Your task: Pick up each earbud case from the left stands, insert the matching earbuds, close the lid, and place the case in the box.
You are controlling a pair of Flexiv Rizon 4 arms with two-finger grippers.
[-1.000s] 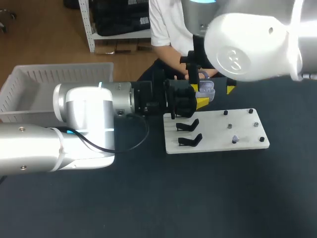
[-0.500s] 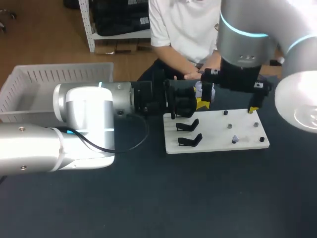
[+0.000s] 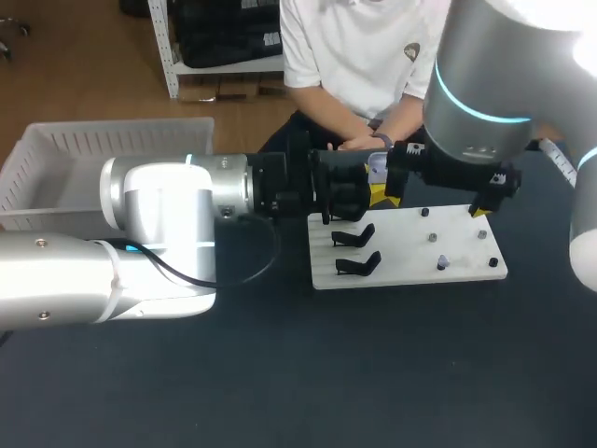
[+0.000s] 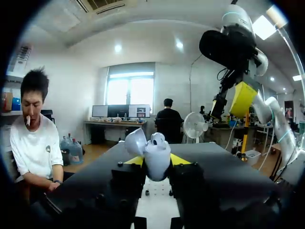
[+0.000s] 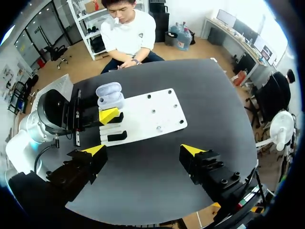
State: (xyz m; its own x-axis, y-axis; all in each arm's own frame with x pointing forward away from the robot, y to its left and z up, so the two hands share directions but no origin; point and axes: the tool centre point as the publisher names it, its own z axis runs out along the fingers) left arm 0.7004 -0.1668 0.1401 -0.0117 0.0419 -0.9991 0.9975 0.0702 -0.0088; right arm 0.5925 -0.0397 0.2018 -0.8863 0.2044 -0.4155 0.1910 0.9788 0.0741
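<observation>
insertion step. left end effector clamps the open case. right end effector hangs wide open, empty; next it should descend onto an earbud in the case.

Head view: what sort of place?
Likely a robot lab bench: left arm and right arm over a dark table, white fixture board with black stands, left end effector shut on an earbud case.
</observation>
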